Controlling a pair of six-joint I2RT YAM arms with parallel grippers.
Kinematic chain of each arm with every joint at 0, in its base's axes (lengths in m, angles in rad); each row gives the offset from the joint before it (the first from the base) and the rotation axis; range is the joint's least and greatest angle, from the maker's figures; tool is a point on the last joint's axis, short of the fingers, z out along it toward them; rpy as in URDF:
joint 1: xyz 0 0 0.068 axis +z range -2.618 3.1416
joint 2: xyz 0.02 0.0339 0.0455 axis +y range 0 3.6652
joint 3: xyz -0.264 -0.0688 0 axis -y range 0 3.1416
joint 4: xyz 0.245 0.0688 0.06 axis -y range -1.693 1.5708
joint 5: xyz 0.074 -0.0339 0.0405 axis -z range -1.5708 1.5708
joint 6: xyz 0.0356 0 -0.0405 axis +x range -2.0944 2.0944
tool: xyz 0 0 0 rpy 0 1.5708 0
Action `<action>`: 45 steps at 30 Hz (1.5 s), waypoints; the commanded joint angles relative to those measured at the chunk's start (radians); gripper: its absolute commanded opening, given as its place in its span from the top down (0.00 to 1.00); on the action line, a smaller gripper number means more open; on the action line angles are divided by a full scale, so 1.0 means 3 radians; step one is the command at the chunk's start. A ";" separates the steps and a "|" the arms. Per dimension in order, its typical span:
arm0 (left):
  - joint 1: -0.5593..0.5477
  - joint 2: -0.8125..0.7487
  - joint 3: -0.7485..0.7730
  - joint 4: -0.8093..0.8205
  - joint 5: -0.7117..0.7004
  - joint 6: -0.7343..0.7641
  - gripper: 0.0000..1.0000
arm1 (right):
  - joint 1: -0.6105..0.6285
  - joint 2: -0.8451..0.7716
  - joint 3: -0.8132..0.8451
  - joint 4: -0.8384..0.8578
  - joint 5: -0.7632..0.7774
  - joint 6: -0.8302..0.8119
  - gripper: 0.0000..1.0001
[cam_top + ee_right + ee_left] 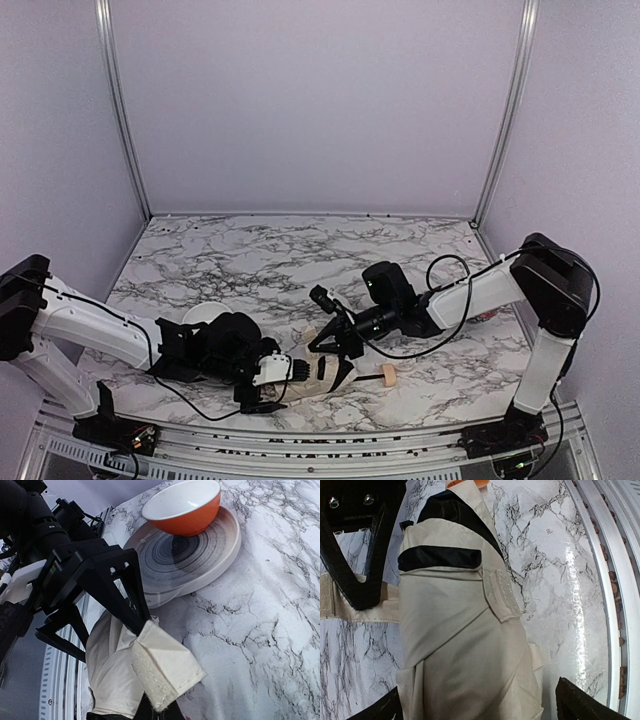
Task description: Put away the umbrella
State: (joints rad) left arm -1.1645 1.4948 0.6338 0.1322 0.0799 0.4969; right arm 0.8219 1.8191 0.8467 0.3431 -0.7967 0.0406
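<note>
The umbrella (322, 372) lies folded near the table's front edge, cream fabric outside with black lining showing (440, 557). Its tan handle (388, 376) points right. My left gripper (285, 384) straddles the folded bundle (465, 645). Its jaws stand wide, and a gap shows beside the right finger (582, 702). My right gripper (338, 350) is just above the umbrella, shut on the cream closing strap (167, 667). The strap's rough fastening patch faces the camera. The strap runs left from the bundle (375, 607) in the left wrist view.
A white bowl with an orange-red base (185, 505) sits on a grey ringed plate (210, 555), behind my left arm (205, 312). The table's metal front rail (615, 605) runs close beside the umbrella. Both grippers crowd together over it.
</note>
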 commanded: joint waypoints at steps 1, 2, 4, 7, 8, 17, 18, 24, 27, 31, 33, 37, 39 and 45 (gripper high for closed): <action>-0.0016 0.0184 0.0020 0.0163 -0.0210 0.0042 0.03 | -0.0014 -0.0048 0.0124 0.0109 0.0036 0.0064 1.00; -0.0016 0.0190 0.0009 0.0186 -0.0204 0.0082 0.05 | -0.0015 -0.0048 0.0126 0.0116 0.0028 0.0064 1.00; -0.0015 0.0210 0.0010 0.0236 -0.0160 0.0171 0.10 | -0.0014 -0.0046 0.0119 0.0131 0.0025 0.0071 1.00; -0.0015 0.0350 0.0096 0.0234 -0.0142 0.0215 0.12 | -0.0015 -0.0034 0.0113 0.0183 0.0007 0.0116 1.00; -0.0015 0.0402 0.0135 0.0239 -0.0143 0.0227 0.12 | -0.0014 -0.0034 0.0106 0.0213 -0.0005 0.0141 1.00; -0.0005 0.0711 0.0279 0.0244 0.0030 0.0267 0.42 | -0.0015 -0.0046 0.0075 0.0288 -0.0053 0.0195 1.00; -0.0005 0.0725 0.0295 0.0248 0.0082 0.0259 0.49 | -0.0014 -0.0047 0.0084 0.0288 -0.0044 0.0190 1.00; -0.0005 0.0744 0.0302 0.0230 0.0296 0.0279 0.86 | -0.0043 -0.0034 0.0215 0.0275 0.0059 0.0172 1.00; -0.0005 0.0701 0.0309 0.0126 0.0447 0.0316 1.00 | -0.0117 0.0004 0.0455 0.0076 0.0250 0.0071 1.00; -0.0005 0.0684 0.0360 -0.0159 0.0666 0.0338 1.00 | -0.0313 0.0075 0.0766 -0.0021 0.0573 0.0042 1.00; -0.0009 0.0702 0.0442 -0.0343 0.0808 0.0334 1.00 | -0.0422 0.0136 0.0923 -0.0050 0.0682 0.0046 1.00; -0.0010 0.0681 0.0444 -0.0520 0.0974 0.0302 1.00 | -0.0659 0.0225 0.1169 -0.0164 0.0847 0.0004 1.00; -0.0010 0.0678 0.0434 -0.0563 0.1042 0.0297 1.00 | -0.0739 0.0227 0.1254 -0.0197 0.0900 -0.0005 1.00; 0.0096 0.0870 0.0515 -0.0583 0.1290 0.0145 1.00 | -0.0712 0.0121 0.1302 -0.0291 0.0740 -0.0205 1.00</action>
State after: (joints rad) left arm -1.0981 1.6886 0.7994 0.1642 0.1165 0.5598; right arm 0.6621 1.9198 1.1366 0.0273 -0.6743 0.0349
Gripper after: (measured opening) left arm 0.191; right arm 0.004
